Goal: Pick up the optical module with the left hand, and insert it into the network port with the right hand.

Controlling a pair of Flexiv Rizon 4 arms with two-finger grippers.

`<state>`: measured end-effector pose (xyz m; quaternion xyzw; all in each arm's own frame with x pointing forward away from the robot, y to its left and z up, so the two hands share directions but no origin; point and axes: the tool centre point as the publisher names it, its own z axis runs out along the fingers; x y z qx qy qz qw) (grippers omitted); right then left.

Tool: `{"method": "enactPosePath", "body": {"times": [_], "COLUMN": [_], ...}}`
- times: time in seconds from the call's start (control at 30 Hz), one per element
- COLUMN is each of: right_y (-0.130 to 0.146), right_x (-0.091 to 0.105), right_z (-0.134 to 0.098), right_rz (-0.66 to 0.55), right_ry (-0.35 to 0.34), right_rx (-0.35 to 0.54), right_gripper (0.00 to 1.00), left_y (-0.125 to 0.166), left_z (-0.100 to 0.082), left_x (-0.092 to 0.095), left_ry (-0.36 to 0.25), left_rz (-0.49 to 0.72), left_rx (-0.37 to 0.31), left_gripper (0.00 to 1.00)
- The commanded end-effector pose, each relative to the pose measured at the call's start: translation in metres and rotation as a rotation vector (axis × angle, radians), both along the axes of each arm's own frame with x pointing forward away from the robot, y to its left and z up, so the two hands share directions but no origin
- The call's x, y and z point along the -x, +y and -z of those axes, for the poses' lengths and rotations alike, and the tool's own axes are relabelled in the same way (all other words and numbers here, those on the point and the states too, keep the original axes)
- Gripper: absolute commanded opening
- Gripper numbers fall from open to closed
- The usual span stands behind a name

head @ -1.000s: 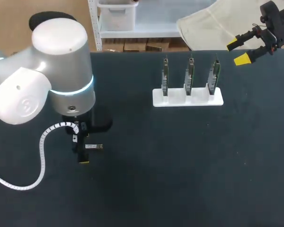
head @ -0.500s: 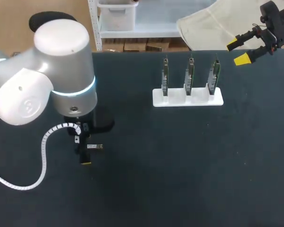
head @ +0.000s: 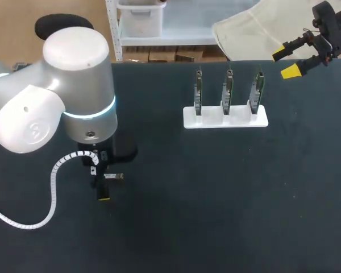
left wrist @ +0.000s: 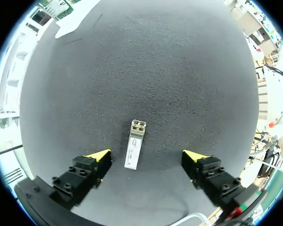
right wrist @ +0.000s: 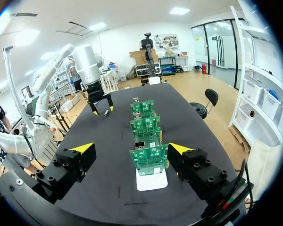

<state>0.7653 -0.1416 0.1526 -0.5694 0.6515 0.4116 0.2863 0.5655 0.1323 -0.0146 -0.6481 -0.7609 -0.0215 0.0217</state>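
Fingers (left wrist: 98,157) of left gripper (left wrist: 146,156) astride module (left wrist: 134,150)

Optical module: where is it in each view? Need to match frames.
Head view: optical module, on the table's left part.
Left wrist view: optical module lying between open left gripper tips.
Right wrist view: optical module, tiny, far past the boards.
Shared landmark: white board stand.

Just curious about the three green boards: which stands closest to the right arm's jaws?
The board at the right end of the white rack in the head view; the others stand farther off.
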Motion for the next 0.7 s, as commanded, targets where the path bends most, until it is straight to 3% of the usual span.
{"method": "enactPosePath", "body": {"times": [0.03,0.07,0.7], "right_y": [0.0003,0.0003,0.0003], "right_x": [0.0019,0.0019,0.0019], "right_z": [0.0001,0.0001,0.0001], "right_rz": [0.003,0.003,0.003], "right_ry": [-0.004,-0.004,-0.004], "right_rx": [0.001,0.001,0.001], "right_gripper": [1.0,1.0,1.0], "left_y": [0.0,0.0003,0.0043], "left_z": [0.0011,0.0013,0.0039], "left_x": [-0.002,-0.0022,-0.0036], "left_ry": [0.004,0.005,0.016], "left_rz": [-0.005,-0.007,-0.061], "left_rx": [-0.006,-0.008,-0.036], "left_gripper": [0.12,0.0,0.0]}}
